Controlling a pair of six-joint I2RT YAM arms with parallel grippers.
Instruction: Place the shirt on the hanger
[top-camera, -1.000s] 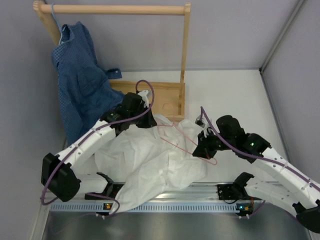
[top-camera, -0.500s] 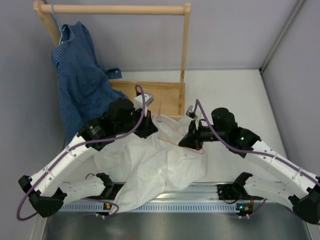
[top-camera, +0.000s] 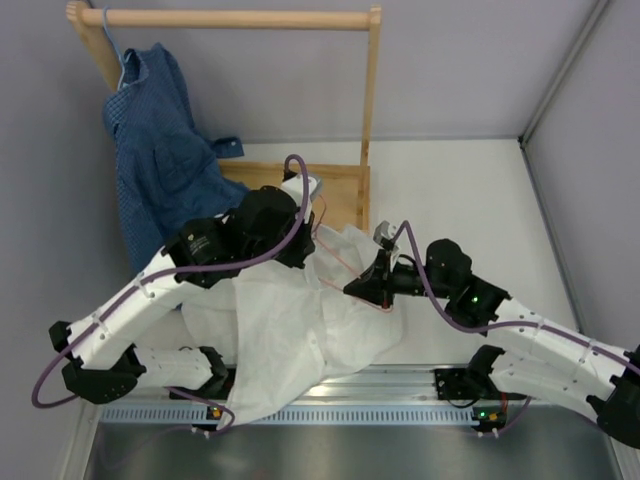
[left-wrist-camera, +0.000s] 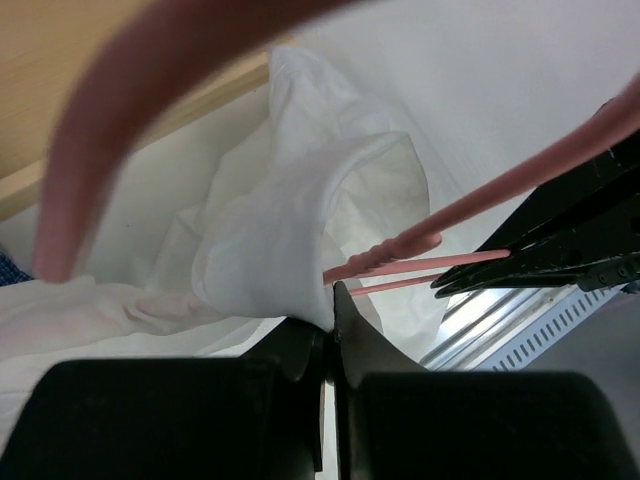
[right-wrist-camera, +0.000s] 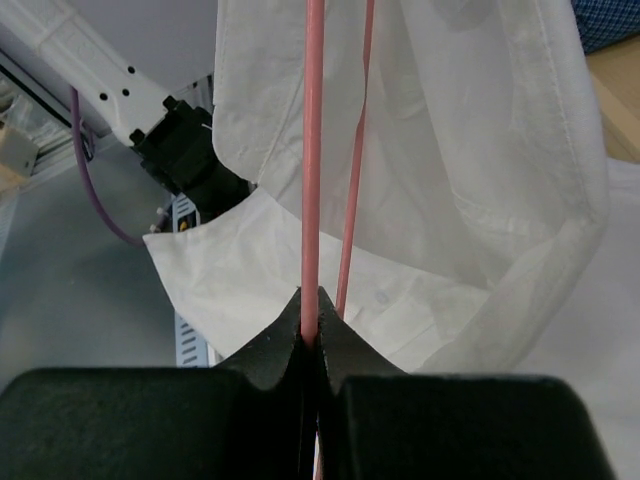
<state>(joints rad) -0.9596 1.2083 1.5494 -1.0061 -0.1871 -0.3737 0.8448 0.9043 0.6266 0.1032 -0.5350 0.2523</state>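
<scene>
The white shirt (top-camera: 290, 330) lies crumpled on the table between the arms, and part of it is lifted. My left gripper (top-camera: 305, 262) is shut on a fold of it, the collar end bunched just past the jaws in the left wrist view (left-wrist-camera: 300, 220). My right gripper (top-camera: 352, 288) is shut on one wire of the pink hanger (top-camera: 335, 256). In the right wrist view the wire (right-wrist-camera: 312, 150) runs straight out of the jaws over the shirt (right-wrist-camera: 480, 150). The hanger's rods (left-wrist-camera: 420, 245) reach toward the left jaws, ending at the fabric's edge.
A wooden clothes rack (top-camera: 230, 18) stands at the back left on a wooden base (top-camera: 335, 190). A blue checked shirt (top-camera: 160, 150) hangs from it. A metal rail (top-camera: 350, 405) runs along the near edge. A wall closes the right side.
My right gripper has moved left with the hanger, close to the left gripper. My left gripper has risen with the shirt fold, pulling the fabric up.
</scene>
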